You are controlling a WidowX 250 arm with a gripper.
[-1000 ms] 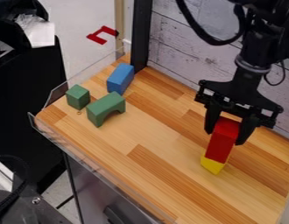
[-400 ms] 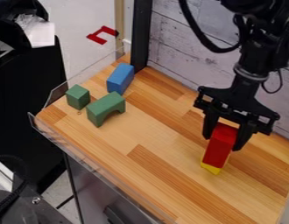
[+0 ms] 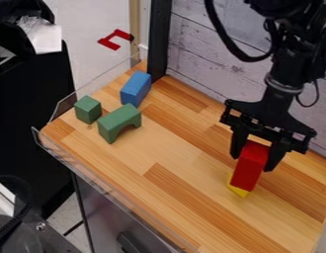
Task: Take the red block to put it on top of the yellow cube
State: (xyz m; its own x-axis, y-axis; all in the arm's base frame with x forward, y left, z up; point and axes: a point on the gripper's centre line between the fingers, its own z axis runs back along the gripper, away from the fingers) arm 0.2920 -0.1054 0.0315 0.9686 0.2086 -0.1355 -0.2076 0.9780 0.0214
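Black gripper [image 3: 257, 157], fingers closed on red block [image 3: 251, 166]; yellow cube [image 3: 239, 187], on wooden table, partly hidden behind red block's lower end; green arch block [image 3: 119, 122], well apart from yellow cube

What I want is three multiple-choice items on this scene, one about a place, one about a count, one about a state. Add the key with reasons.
1. Where does the yellow cube show?
A) Next to the blue block
B) At the table's far left corner
C) Right below the red block

2. How many pieces on the table are green?
A) Two
B) Three
C) Five

3. How is the red block at this moment?
A) Lying flat, let go
B) Held in the hand
C) Leaning on the wall, untouched

Key:
1. C: its yellow shows at the red block's lower end.
2. A: one green cube and one green arch.
3. B: black fingers flank its upper part on both sides.
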